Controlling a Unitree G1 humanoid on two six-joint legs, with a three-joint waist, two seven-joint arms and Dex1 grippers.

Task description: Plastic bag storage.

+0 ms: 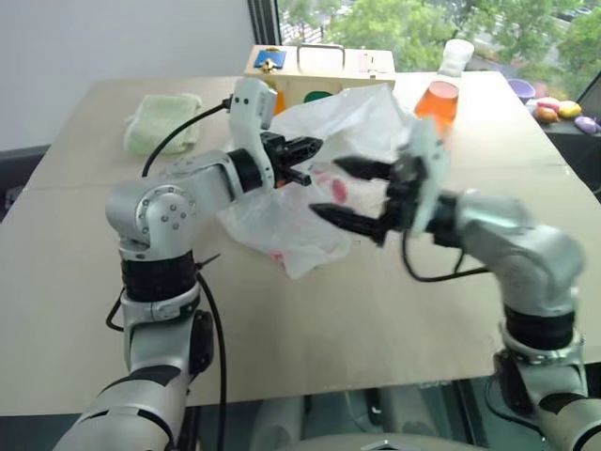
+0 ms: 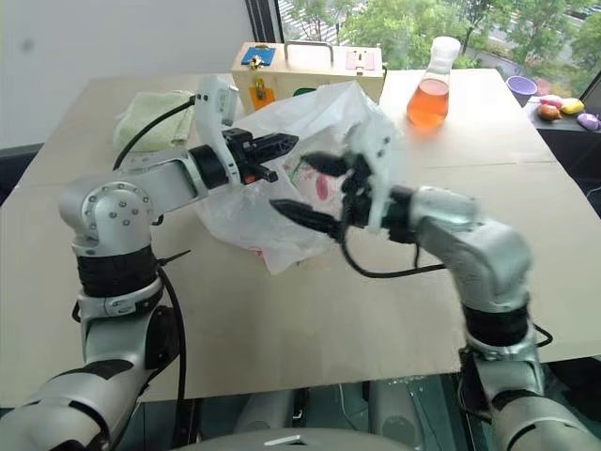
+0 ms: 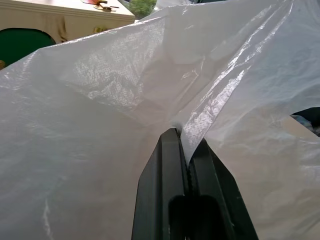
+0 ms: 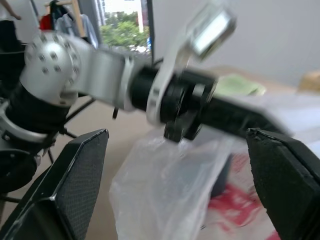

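head views: thin crinkly translucent-white plastic bag [image 1: 310,188] with pink-red print sits centre frame, lifted partly off the tan table [image 1: 376,319], lower end draping onto it.
left gripper: [image 1: 302,160] centre-left of frame, clenched on a fold at the bag's upper edge.
right gripper: [image 1: 349,193] just right of centre, black fingers spread wide, nothing in them; bag film sits behind and between the fingers, contact unclear.
background: folded pale green cloth [image 1: 161,122] upper left; pale wooden box with a metal handle [image 1: 319,68] top centre behind the bag; glass flask of orange liquid [image 2: 432,89] upper right. All apart from the bag except the box, which the bag overlaps in view.
left wrist view: closed fingers [image 3: 165,185] rise from bottom centre, thin pleat of film pinched between them; bag sheet spreads across most of the frame; box corner upper left.
right wrist view: two open pads [image 4: 82,175] at lower left and lower right; left arm crosses mid-frame; bag hangs below it, red print lower right.
step, my read: regrasp to gather or fold the bag.
how to do it well: keep the left pinch firm, bring the right fingers around a free hanging section below the left grip, close only with film fully between the pads, avoid snagging the left gripper, then pull gently so the film doesn't tear or slip.
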